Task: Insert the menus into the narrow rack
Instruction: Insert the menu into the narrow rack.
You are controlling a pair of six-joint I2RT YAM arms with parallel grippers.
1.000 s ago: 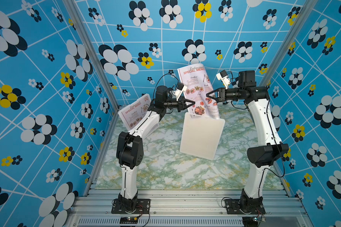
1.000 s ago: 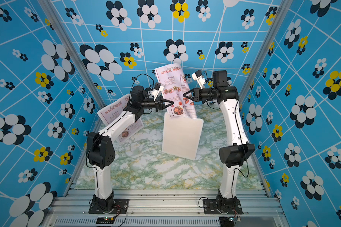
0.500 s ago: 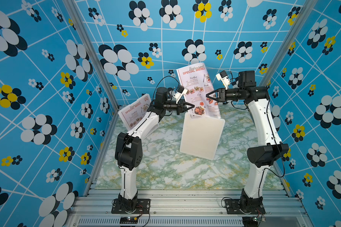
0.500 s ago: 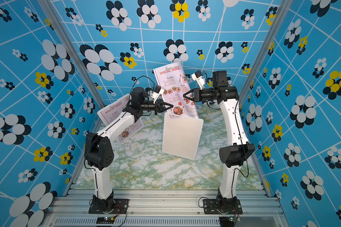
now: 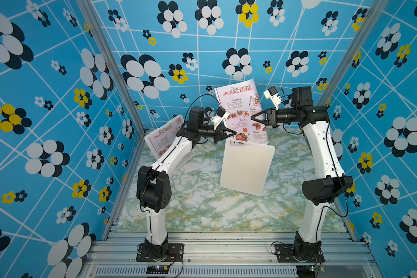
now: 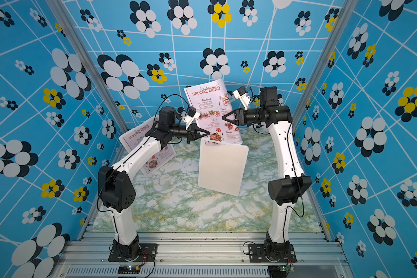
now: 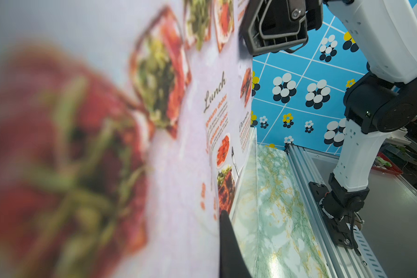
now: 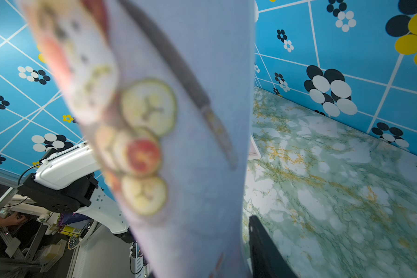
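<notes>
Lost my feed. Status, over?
Left gripper shut on upright menu. Right gripper at its edge, grip unclear. Menu bottom at rack top. Nothing blocking rack.

Blurred menu filling the centre, dark pincer finger just beside it, marbled tabletop beyond

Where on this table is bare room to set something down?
Bare tabletop in front of the rack, between left arm and right arm; a narrower strip between rack and right arm. Crowded: back left, around the leaning menu.
</notes>
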